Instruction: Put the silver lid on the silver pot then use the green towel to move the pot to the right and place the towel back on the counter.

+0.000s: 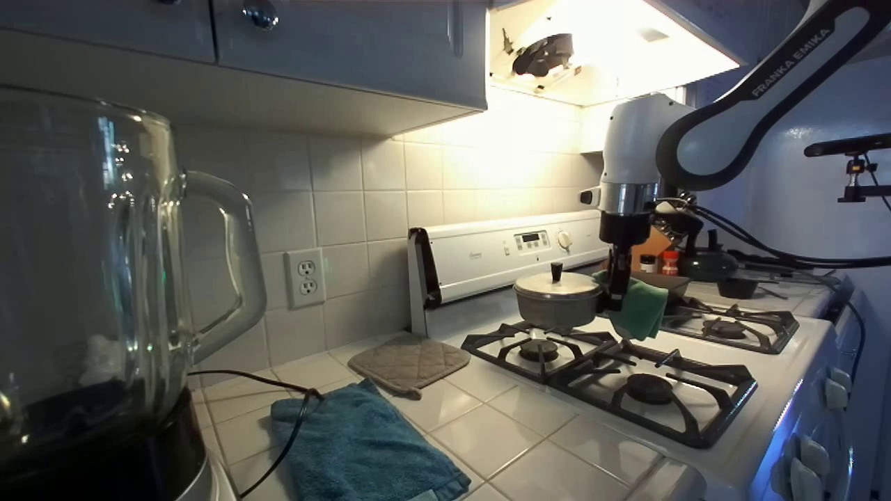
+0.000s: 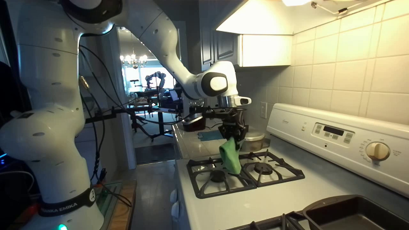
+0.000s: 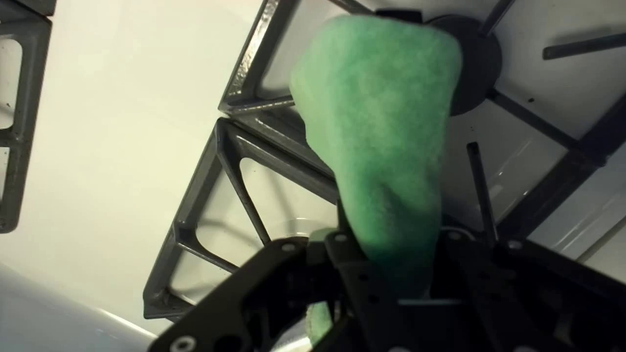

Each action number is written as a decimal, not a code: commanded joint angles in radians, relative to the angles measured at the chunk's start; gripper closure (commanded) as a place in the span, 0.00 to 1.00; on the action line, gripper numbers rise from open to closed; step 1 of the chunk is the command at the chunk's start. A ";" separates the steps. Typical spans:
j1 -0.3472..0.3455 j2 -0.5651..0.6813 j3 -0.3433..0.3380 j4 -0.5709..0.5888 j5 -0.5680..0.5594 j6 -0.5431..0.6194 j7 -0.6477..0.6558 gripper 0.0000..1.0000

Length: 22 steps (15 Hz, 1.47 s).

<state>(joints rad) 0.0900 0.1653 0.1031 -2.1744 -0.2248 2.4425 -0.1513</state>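
Observation:
My gripper (image 1: pixel 616 306) points down and is shut on the green towel (image 1: pixel 642 309), which hangs from its fingers. The towel also shows between the fingers in the wrist view (image 3: pixel 381 112) and hangs over the burners in an exterior view (image 2: pixel 231 156). The silver pot (image 1: pixel 558 309) is upright right beside the gripper, with the silver lid (image 1: pixel 543 282) and its black knob on top. The pot looks raised above the rear burner grate. Its side next to the gripper is hidden, so I cannot tell if the fingers also grip a handle.
Black burner grates (image 1: pixel 647 396) cover the white stove. The stove's back panel (image 2: pixel 322 134) rises behind. A grey pot holder (image 1: pixel 411 362), a teal towel (image 1: pixel 369 445) and a glass blender (image 1: pixel 90 278) are on the tiled counter. A dark baking pan (image 2: pixel 358 217) sits on the stove.

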 commanded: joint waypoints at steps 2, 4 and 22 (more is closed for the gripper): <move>0.011 0.084 -0.013 0.125 -0.012 -0.056 0.020 0.93; 0.012 0.112 -0.016 0.158 -0.014 -0.067 0.020 0.93; 0.021 0.252 -0.049 0.333 -0.043 -0.184 0.014 0.93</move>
<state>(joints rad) 0.0950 0.3919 0.0677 -1.8951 -0.2362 2.2962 -0.1513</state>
